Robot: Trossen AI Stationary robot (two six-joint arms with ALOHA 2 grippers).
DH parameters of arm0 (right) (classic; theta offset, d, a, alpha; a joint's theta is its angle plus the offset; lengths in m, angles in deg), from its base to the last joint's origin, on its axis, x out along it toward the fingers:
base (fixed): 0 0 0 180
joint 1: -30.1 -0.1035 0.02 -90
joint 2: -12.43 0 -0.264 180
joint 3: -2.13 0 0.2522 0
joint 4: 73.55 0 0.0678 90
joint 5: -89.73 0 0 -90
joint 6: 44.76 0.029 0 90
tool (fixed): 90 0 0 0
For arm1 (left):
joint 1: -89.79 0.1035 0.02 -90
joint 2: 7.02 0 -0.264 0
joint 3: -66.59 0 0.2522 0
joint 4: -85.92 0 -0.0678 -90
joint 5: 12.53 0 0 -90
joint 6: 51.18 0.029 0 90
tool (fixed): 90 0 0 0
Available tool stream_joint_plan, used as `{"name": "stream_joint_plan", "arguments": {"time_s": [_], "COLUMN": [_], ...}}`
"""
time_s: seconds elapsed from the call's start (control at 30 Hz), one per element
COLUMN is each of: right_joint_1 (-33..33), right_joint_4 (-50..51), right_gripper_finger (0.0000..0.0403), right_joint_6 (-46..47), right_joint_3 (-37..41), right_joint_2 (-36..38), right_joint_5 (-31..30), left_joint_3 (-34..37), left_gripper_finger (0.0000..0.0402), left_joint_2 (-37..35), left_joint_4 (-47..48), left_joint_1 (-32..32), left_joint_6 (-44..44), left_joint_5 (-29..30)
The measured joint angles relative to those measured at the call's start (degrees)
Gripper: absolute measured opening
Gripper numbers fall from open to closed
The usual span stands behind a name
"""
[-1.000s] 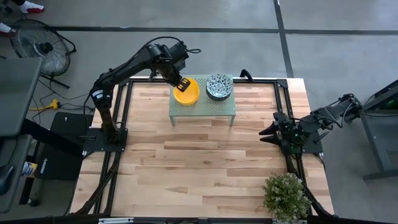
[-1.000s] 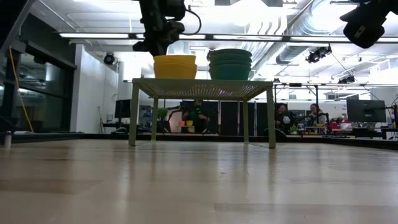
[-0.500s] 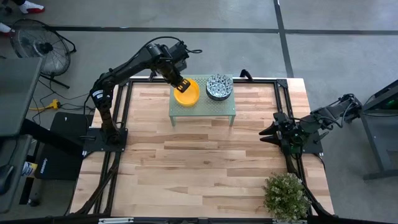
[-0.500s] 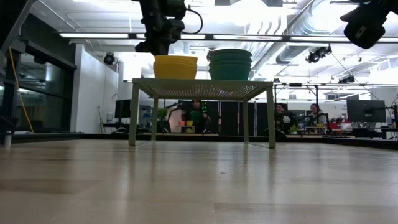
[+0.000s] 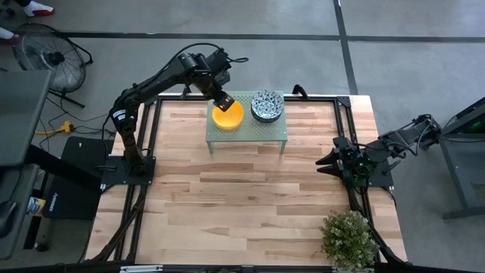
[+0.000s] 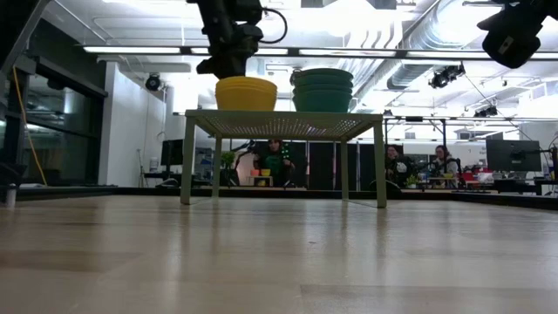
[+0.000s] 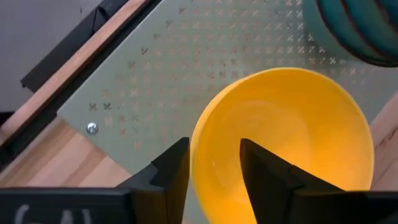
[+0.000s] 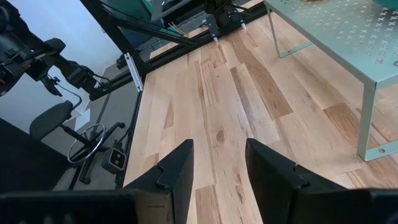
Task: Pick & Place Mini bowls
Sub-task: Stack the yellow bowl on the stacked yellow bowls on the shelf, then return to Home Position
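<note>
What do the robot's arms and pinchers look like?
Both arms are dark and jointed, with black cables looping along them. The left gripper and right gripper each have two chunky, flat black fingers. The left arm has a small white label.

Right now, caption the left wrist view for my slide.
Left gripper open astride the near rim of the yellow bowl on the green rack, a teal bowl beyond.

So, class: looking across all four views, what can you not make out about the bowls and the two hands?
- Yellow bowls: the count; the low view shows a merged stack and the high view only the top bowl.
- Patterned bowls: cut off by the left wrist view's edge.
- Left hand: open astride the yellow rim; contact unclear.
- Right hand: open, away from the rack.
</note>
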Motion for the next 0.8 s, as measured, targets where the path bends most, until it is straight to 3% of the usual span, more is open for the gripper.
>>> {"name": "stream_joint_plan", "arguments": {"time_s": [0.23, 0.53, 0.8], "right_joint_1": [-0.02, 0.00, -0.02], "right_joint_4": [-0.02, -0.02, -0.02], "right_gripper_finger": [0.0133, 0.0133, 0.0133], "right_joint_6": [0.07, 0.22, 0.15], "right_joint_3": [0.00, 0.00, 0.00], "right_joint_2": [0.00, 0.00, 0.00], "right_joint_5": [0.07, 0.04, -0.08], "left_joint_3": [-0.68, -11.10, -16.26], "left_gripper_finger": [0.0151, 0.0152, 0.0152], "left_joint_2": [0.01, 0.02, -0.07], "left_joint_4": [-2.03, -1.51, 0.05], "left_joint_1": [0.02, 0.02, -0.47], "left_joint_6": [2.99, 8.89, 15.74], "left_joint_5": [0.31, 9.43, 7.80]}}
